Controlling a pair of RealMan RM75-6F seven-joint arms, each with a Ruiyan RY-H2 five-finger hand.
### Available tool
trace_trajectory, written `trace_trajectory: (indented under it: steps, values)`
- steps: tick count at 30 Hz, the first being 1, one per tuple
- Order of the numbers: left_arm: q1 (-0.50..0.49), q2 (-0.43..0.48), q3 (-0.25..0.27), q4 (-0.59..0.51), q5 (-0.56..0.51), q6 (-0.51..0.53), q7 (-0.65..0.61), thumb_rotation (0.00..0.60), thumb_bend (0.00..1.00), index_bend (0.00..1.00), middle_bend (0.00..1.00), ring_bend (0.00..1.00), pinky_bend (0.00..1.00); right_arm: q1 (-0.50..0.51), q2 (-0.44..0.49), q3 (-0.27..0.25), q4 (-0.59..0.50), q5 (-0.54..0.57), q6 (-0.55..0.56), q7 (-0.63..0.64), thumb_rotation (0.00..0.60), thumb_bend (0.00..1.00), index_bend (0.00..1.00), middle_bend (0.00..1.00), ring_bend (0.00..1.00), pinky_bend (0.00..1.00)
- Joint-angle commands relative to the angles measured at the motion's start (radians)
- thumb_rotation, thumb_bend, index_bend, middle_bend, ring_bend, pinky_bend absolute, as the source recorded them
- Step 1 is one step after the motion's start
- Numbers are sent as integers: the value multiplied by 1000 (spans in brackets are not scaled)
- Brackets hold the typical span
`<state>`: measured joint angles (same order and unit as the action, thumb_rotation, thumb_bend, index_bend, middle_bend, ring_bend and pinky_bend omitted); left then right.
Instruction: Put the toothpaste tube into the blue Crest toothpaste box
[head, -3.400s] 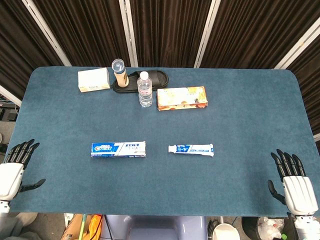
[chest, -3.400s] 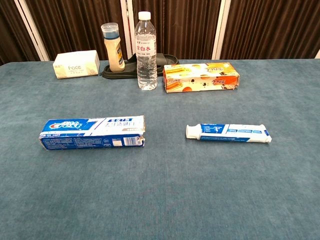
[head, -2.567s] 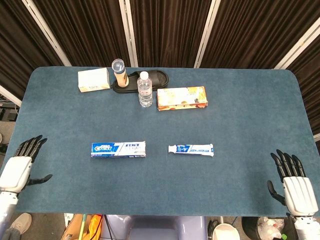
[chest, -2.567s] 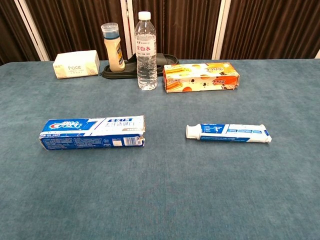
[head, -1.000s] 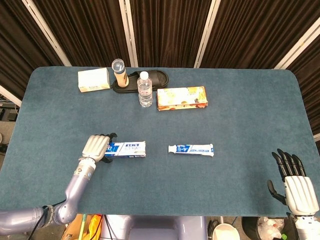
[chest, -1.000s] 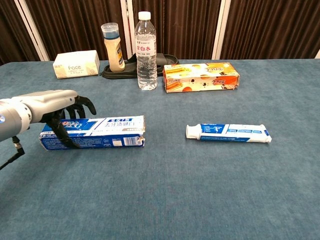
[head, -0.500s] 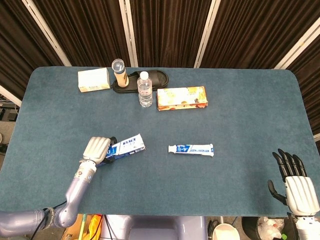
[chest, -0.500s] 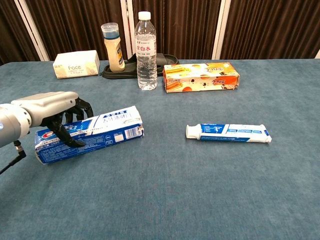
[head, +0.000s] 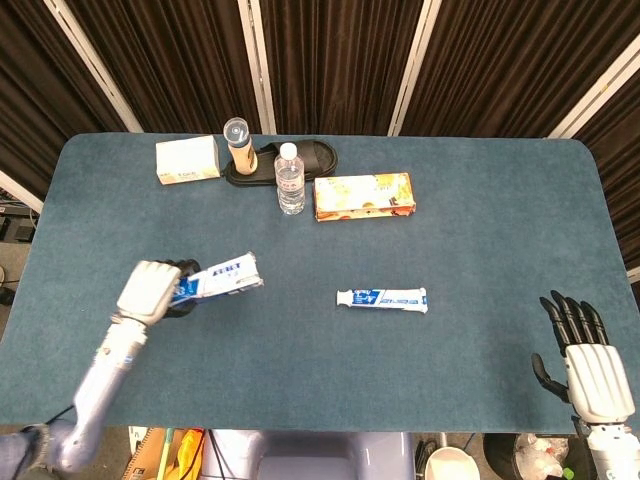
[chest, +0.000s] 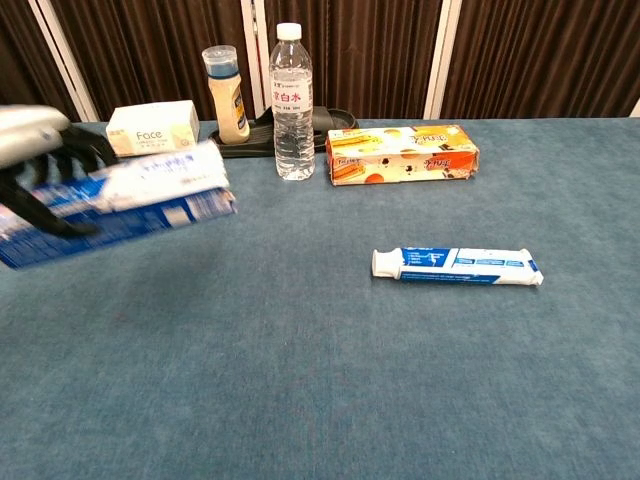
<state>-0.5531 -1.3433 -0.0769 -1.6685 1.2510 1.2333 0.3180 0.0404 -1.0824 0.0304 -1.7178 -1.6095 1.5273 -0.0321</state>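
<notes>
My left hand (head: 150, 290) grips the left end of the blue Crest toothpaste box (head: 220, 277) and holds it in the air above the table's left side, its free end pointing right. In the chest view the box (chest: 130, 203) is blurred and tilted, with the left hand (chest: 35, 150) at the frame's left edge. The white and blue toothpaste tube (head: 382, 298) lies flat right of centre, its cap to the left; the chest view shows the tube (chest: 457, 266) too. My right hand (head: 588, 362) hangs past the table's near right corner, fingers apart, holding nothing.
Along the far side stand a white tissue box (head: 187, 160), a tan bottle (head: 241, 147) on a black tray (head: 290, 160), a water bottle (head: 290, 179) and an orange box (head: 364, 196). The blue cloth table (head: 480, 240) spans the view.
My left hand reached in from the left edge, took hold of the Crest box and has lifted it off the table, drawing it up and to the left. The right hand stayed put.
</notes>
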Motion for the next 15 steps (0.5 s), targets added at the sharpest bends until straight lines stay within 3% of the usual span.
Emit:
trace_trajectory:
  steps: [1,8,15]
  values:
    - [62,99,31,2,114,86,-132,600,335,382,562,533,590,48,4,24,-56,29,-71,-80,600,426,0,60,0,0]
    - [110,184,29,-27,183,155,-236,600,335,381,559,532,585,175,-33,84,-209,219,-284,-317,600,427,0,90,0,0]
    - [121,211,8,-49,210,177,-272,600,335,381,559,532,585,312,-185,151,-241,464,-389,-550,600,426,19,103,0,0]
